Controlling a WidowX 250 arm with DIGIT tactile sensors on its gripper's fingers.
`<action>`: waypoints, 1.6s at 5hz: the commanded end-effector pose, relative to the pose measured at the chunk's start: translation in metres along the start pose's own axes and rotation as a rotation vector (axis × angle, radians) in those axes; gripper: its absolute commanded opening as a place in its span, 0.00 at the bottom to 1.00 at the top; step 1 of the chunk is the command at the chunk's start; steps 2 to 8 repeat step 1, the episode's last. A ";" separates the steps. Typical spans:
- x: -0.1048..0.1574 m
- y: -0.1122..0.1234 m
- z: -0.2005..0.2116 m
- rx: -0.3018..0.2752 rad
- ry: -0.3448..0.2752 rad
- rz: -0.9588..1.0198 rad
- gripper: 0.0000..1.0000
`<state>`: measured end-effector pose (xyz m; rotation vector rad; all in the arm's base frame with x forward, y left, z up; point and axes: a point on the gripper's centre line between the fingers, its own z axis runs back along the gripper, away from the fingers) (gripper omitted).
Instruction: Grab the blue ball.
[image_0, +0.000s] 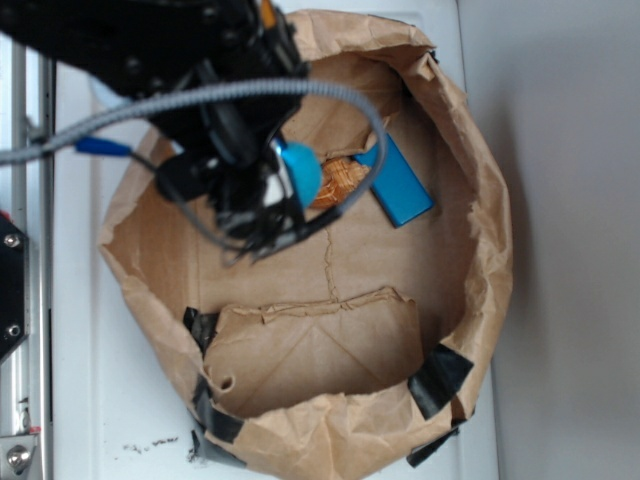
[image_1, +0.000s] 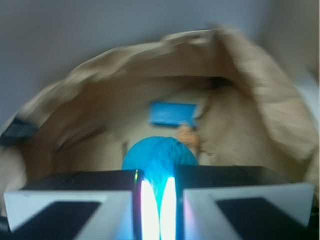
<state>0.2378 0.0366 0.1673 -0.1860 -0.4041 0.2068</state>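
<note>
We are pinching the blue ball (image_0: 301, 172) between our gripper (image_0: 285, 185) pads, at twelve o'clock inside the paper bag (image_0: 470, 250), the shell (image_0: 338, 180) and blue block (image_0: 400, 183) lying toward two o'clock; seemingly we are finishing the grasp; next calls for lifting steadily.

The arm (image_0: 150, 45) is black throughout, built of blocky matte housings with small screw heads just visible on the upper link. A grey ribbed cable (image_0: 200, 98) arcs across the arm, and thinner black wires loop loosely below the wrist. Left of the arm, a short blue connector (image_0: 100, 147) sits on the cable end. The jaws are black too; in the wrist view their fingers (image_1: 65, 200) show white front faces with dark panels and black tops, blurred at the edges.
</note>
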 end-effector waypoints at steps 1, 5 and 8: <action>0.000 0.019 0.020 0.128 -0.032 -0.089 0.00; 0.000 0.019 0.020 0.128 -0.032 -0.089 0.00; 0.000 0.019 0.020 0.128 -0.032 -0.089 0.00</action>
